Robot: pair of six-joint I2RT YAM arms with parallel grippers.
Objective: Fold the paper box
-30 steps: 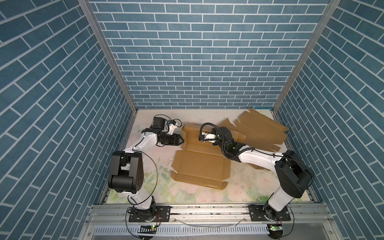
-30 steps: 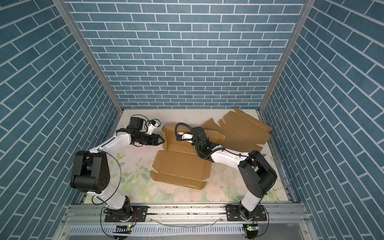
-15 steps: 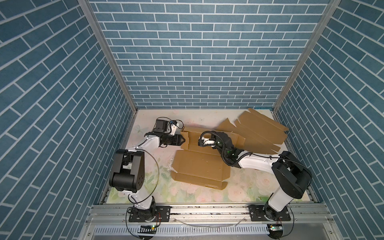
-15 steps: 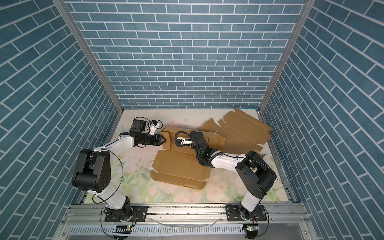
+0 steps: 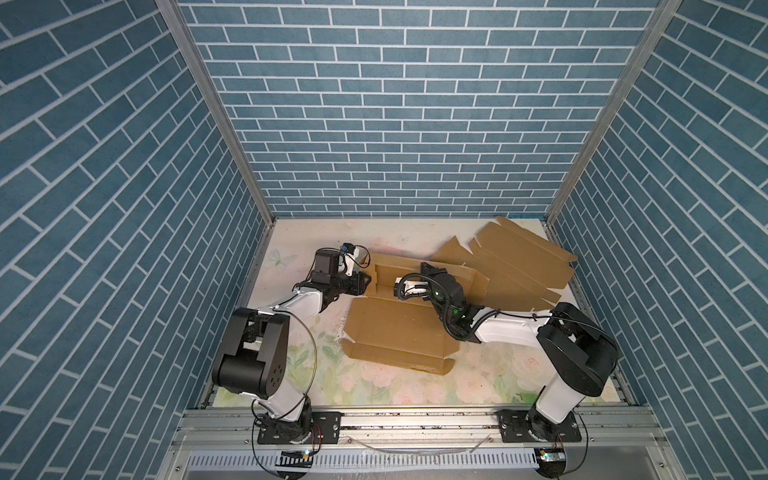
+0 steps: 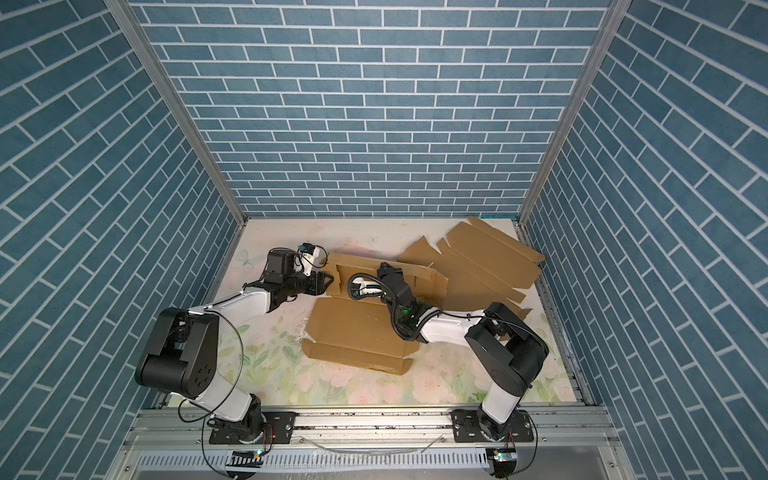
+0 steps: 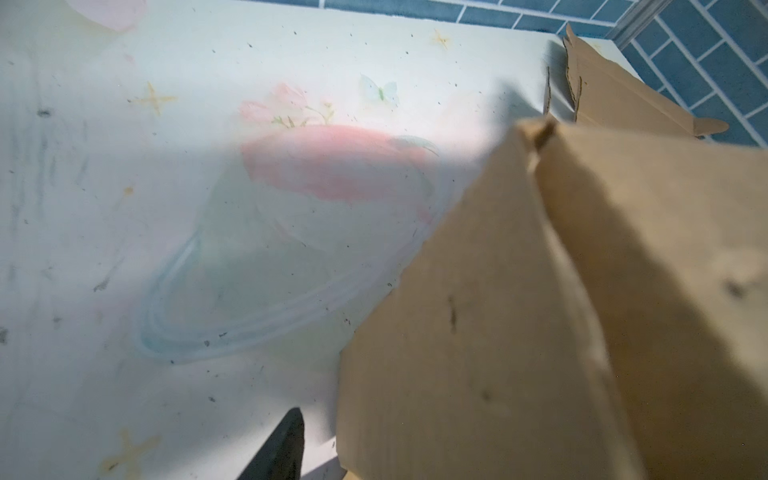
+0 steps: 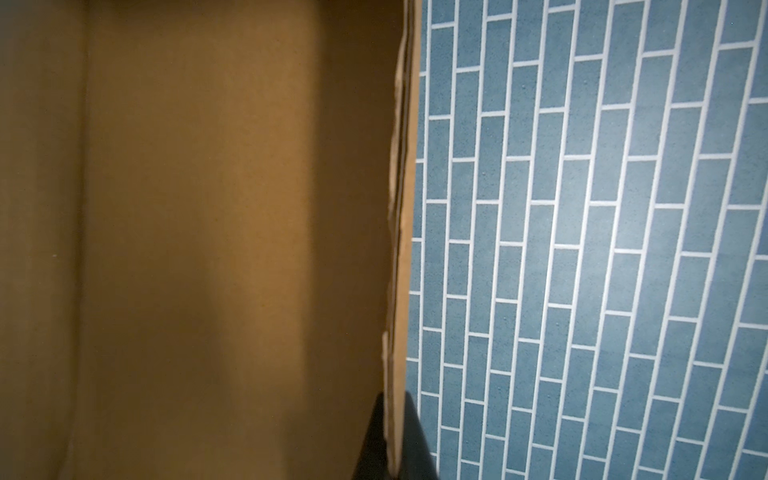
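Blue brick-patterned walls (image 5: 399, 124) enclosed the cell on three sides, around a white floral-printed tabletop (image 5: 395, 378). A stack of flat, unfolded brown cardboard blanks (image 5: 519, 257) lay at the far right corner of that tabletop. Its near left edge ran just beside the task's piece.

The partly folded brown cardboard box (image 5: 395, 324) sat in the middle of the table. Its wide lid panel lay flat toward the near side. Its tray part lay toward the far side, with the long walls raised and the end flaps loose. Within those raised walls sat the head of the right arm, which reached in from the right.

In the right wrist view, the right gripper (image 8: 392, 411) was pinching the thin edge of one upright box wall. Its dark fingers (image 8: 376, 440) were pressed together on either side of the cardboard. Which wall that was could not be told.

The left gripper (image 5: 363, 286) stood at the left end of the tray, against the end flap. The left wrist view showed only one dark finger (image 7: 282, 444), just beside the flap on its outer face. The cardboard hid the other finger. Whether that gripper was spread or pinching the flap could not be told.
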